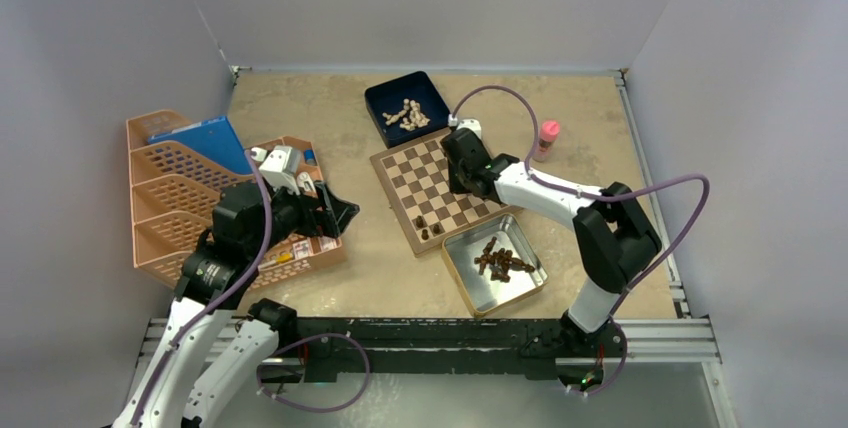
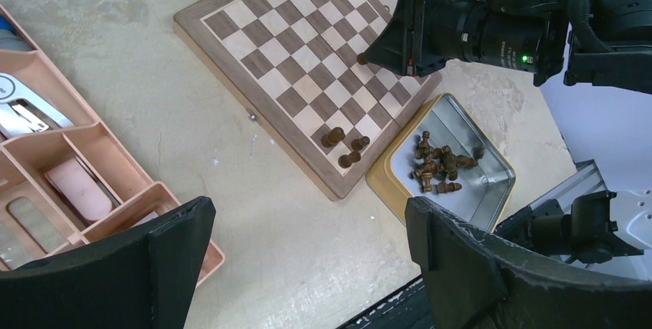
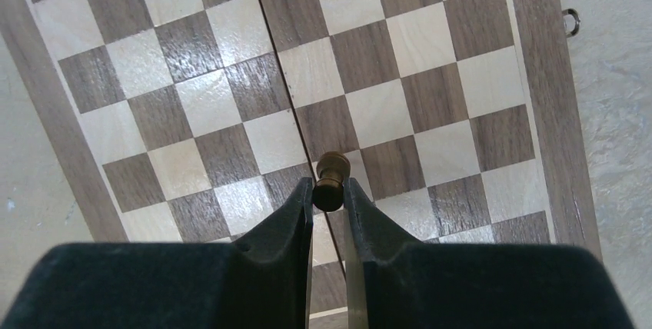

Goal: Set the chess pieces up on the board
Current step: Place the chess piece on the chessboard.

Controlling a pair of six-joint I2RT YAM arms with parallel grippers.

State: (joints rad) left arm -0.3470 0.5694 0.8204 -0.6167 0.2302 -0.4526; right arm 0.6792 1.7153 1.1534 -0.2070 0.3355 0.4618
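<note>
R tool (image 3: 329, 192) is pinched narrow on one dark brown chessman (image 3: 331, 179), held btwn the fingertips. Its long axis runs on in line w/ the fingers, so one end sticks out past the tips toward the board (image 3: 184, 106); can't tell which end is the base. It hangs over the board's centre seam, near an edge row, and looks not yet set down. Three dark pieces (image 2: 347, 148) stand at the board corner nearest the tin (image 2: 492, 183), where the rest (image 2: 434, 169) lie heaped. I reckon the next move is down along that axis, then let go. R arm is the nearer one; L tool (image 2: 307, 214) gapes wide, holding nothing, well apart by the peach tray (image 2: 115, 161).
</note>
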